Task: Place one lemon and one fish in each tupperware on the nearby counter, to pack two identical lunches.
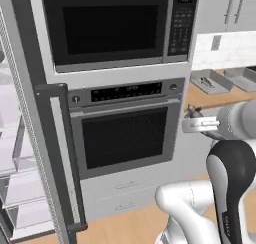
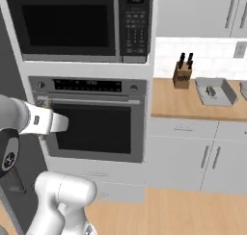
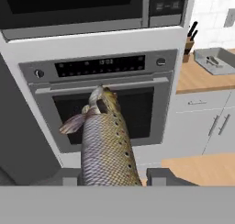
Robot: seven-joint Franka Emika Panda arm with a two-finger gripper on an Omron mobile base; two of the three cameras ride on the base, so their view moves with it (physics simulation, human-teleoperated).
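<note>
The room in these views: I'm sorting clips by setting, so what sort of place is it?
A home kitchen, rendered. A wall oven sits under a built-in microwave, and beside them a wooden counter carries a knife block.

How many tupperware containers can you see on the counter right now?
2: one tupperware right of the knife block on the counter, another cut off at the frame edge. More may be out of frame.

- We see the fish, olive-brown and speckled with silvery scales and a pale fin, extending lengthwise from between the gripper fingertips toward the oven door.
- The counter, light-brown wood, carries one grey tupperware with a small item inside.
</note>
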